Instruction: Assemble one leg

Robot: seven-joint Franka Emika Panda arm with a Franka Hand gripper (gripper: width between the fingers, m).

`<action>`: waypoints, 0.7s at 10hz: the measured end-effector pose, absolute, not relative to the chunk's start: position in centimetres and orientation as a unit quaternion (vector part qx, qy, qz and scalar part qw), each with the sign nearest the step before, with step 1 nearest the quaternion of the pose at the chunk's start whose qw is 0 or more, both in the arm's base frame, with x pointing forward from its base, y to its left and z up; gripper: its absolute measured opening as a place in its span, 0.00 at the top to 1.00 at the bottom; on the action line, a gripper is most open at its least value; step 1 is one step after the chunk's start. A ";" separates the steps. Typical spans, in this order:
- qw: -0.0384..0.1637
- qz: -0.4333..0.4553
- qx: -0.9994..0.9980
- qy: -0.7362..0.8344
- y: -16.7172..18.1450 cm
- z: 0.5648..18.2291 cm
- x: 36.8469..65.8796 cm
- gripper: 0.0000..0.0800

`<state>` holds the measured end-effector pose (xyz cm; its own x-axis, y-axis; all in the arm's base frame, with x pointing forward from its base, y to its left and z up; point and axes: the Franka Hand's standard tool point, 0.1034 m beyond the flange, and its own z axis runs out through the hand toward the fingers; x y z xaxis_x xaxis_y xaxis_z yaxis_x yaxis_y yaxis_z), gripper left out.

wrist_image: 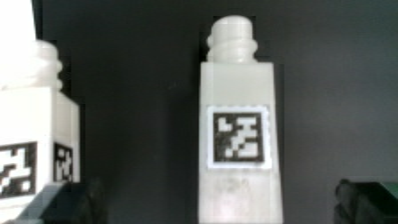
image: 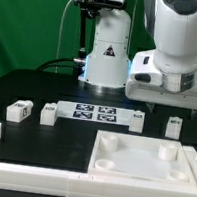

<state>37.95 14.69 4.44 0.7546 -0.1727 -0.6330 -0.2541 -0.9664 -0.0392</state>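
In the wrist view a white leg (wrist_image: 237, 110) with a black-and-white tag and a knobbed end lies centred between my gripper's (wrist_image: 210, 205) dark fingertips (wrist_image: 370, 200), which stand wide apart on either side of it without touching. The gripper is open and empty. A second tagged leg (wrist_image: 36, 120) lies beside it. In the exterior view my gripper (image: 176, 95) hangs over the leg (image: 173, 127) at the right, a little above it. Two more legs (image: 20, 110) (image: 49, 112) sit at the exterior view's left.
The large white panel (image: 108, 160) with round corner sockets lies at the front right. The marker board (image: 95, 112) lies mid-table, with another small white block (image: 137, 115) at its right end. A white rail (image: 19, 147) runs along the front left. The robot base (image: 106, 52) stands behind.
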 end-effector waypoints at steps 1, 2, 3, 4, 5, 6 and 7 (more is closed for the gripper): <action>0.061 0.366 -0.922 0.111 15.1 4.0 37.7 0.19; 0.060 0.354 -0.926 0.114 15.5 3.4 37.9 0.19; 0.058 0.352 -0.927 0.111 15.8 3.0 37.4 0.19; 0.057 0.353 -0.927 0.112 15.8 2.4 37.1 0.19; 0.057 0.349 -0.928 0.113 15.8 1.8 37.1 0.19; 0.057 0.348 -0.929 0.114 15.8 1.4 37.0 0.19; 0.057 0.347 -0.929 0.115 15.7 1.1 37.0 0.19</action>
<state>36.99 15.72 1.10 0.7327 -0.1745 -0.6578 -0.2543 -0.9668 -0.0267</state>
